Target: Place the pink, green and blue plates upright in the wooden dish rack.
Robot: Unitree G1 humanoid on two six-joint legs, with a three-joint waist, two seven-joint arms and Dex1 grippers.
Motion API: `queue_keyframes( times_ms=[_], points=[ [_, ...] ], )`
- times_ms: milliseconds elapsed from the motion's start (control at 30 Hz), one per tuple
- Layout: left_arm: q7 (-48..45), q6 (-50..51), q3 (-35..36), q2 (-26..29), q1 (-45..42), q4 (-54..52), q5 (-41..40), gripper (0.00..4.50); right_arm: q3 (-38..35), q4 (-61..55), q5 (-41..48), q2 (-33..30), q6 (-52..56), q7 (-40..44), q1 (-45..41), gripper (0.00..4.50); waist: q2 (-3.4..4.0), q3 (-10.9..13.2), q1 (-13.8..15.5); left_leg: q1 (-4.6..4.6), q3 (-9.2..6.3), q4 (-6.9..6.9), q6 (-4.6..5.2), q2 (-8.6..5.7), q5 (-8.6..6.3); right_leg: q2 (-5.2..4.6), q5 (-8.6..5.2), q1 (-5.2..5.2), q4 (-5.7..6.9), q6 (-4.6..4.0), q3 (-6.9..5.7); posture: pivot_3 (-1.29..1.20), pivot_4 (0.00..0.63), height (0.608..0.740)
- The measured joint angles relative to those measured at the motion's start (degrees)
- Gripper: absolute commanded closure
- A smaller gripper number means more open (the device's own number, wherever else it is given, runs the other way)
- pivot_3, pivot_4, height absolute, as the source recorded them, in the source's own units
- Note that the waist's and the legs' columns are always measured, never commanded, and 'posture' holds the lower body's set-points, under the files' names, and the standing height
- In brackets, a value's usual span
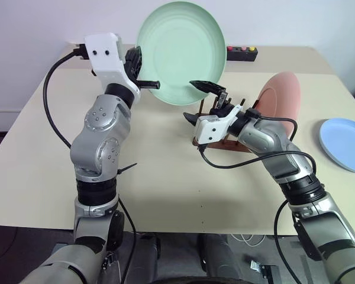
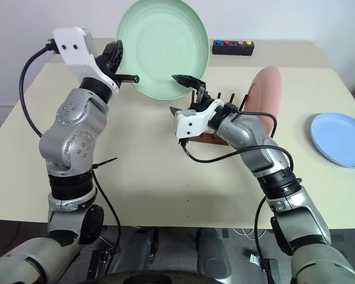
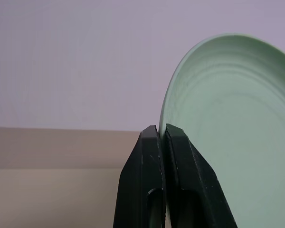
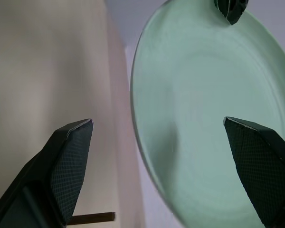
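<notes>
My left gripper [image 1: 147,83] holds the pale green plate [image 1: 183,50] on edge above the table's far side, shut on its lower left rim; the left wrist view shows the fingers [image 3: 154,156] pinching that rim. Just under the plate's lower right edge, my right gripper [image 1: 200,102] is open, its upper fingertip at the rim. From the right wrist, the green plate [image 4: 204,118] faces the wide-apart fingers. The pink plate [image 1: 281,97] stands upright in the wooden dish rack [image 1: 225,143], which my right hand partly hides. The blue plate [image 1: 345,144] lies flat at the table's right edge.
A black box with coloured buttons [image 1: 242,53] sits at the far edge behind the green plate. The beige table [image 1: 165,177] has bare room across its front and left. A black cable loops from my left wrist over the table's left side.
</notes>
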Motion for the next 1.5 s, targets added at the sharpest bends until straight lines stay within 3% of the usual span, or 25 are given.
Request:
queue_keyframes(
  times_ms=[100, 300, 333, 567, 867, 1100, 1233, 1367, 1500],
  points=[
    [-0.37, 0.81, -0.48, -0.4, 0.0, -0.1, -0.04, 4.5, 0.0, 0.48, 0.0, 0.01, -0.46, -0.01, 0.0, 1.2, 0.0, 0.0, 0.01, 0.0, 0.0, 0.01, 0.0, 0.0, 0.0, 0.0, 0.0, 0.0, 0.0, 0.0, 0.0, 0.0, 0.15, 0.734],
    [-1.05, 1.2, -0.45, -0.89, -0.04, -1.03, -0.07, 4.5, 0.11, 0.55, -0.15, 0.0, -1.06, 0.31, 0.05, 4.28, 0.0, 0.0, -0.01, 0.0, 0.0, 0.0, 0.0, 0.0, 0.0, 0.0, 0.0, 0.0, 0.0, 0.0, 0.0, 0.0, 0.15, 0.734],
    [-1.4, 1.2, -0.41, -0.93, -0.37, -1.39, -0.21, 4.5, 0.66, 0.73, -0.53, -0.22, -1.16, 0.73, 0.08, 4.41, 0.0, 0.0, 0.01, 0.0, 0.0, 0.01, 0.0, 0.0, 0.0, 0.0, 0.0, 0.0, 0.0, 0.0, 0.0, 0.0, 0.15, 0.734],
    [-1.78, 1.41, -0.3, -1.39, -0.51, -1.71, -0.18, 4.5, 0.69, 0.9, -0.57, -0.19, -1.28, 0.64, 0.13, 4.41, 0.01, 0.0, 0.02, 0.0, 0.0, 0.02, 0.0, -0.02, 0.0, -0.01, 0.0, 0.01, 0.0, 0.0, 0.01, 0.0, 0.15, 0.734],
    [-1.15, -1.13, 5.72, -5.77, -1.07, -2.02, -5.5, 0.06, 0.67, 1.02, -1.33, -0.38, -1.58, 0.27, 0.11, 4.5, 0.01, 0.01, 0.01, 0.0, 0.0, 0.01, 0.0, -0.02, 0.0, -0.01, 0.0, 0.0, 0.0, 0.0, 0.01, 0.0, 0.15, 0.734],
    [0.43, -6.3, 11.5, -4.26, -3.63, -2.21, -7.66, 0.06, 0.62, 1.02, -2.38, -0.9, -3.74, -1.12, -0.08, 4.5, 0.01, 0.01, -0.03, 0.0, 0.01, 0.01, 0.0, -0.02, 0.0, -0.01, 0.0, 0.01, -0.01, 0.0, 0.01, 0.0, 0.15, 0.734],
    [-2.04, -8.76, 11.8, 2.71, -2.6, -1.33, -5.58, 0.06, -0.87, 1.04, -0.56, -1.53, -4.28, -1.19, -0.78, 4.5, 0.01, 0.01, -0.08, 0.0, 0.0, 0.0, 0.0, -0.02, 0.0, 0.0, 0.0, 0.01, 0.0, 0.0, 0.01, 0.0, 0.15, 0.734],
    [-6.63, -10.22, 11.62, 10.0, 1.55, 2.49, -3.24, 0.06, -6.22, -0.59, 11.15, -1.03, -1.02, 1.7, -1.24, 4.5, 0.01, 0.01, -0.09, 0.01, 0.0, 0.0, 0.0, -0.02, 0.0, -0.01, 0.0, 0.03, 0.0, 0.0, 0.01, 0.0, 0.15, 0.734],
    [-12.35, -11.92, 10.22, 13.7, 8.87, 5.62, -1.4, 0.06, -11.34, -5.89, 24.41, -0.87, 6.04, 6.41, -1.22, 4.5, 0.02, 0.01, -0.06, 0.0, -0.01, 0.0, 0.01, -0.01, 0.0, -0.01, 0.0, 0.03, 0.01, 0.0, 0.01, 0.0, 0.15, 0.734]
  ],
)
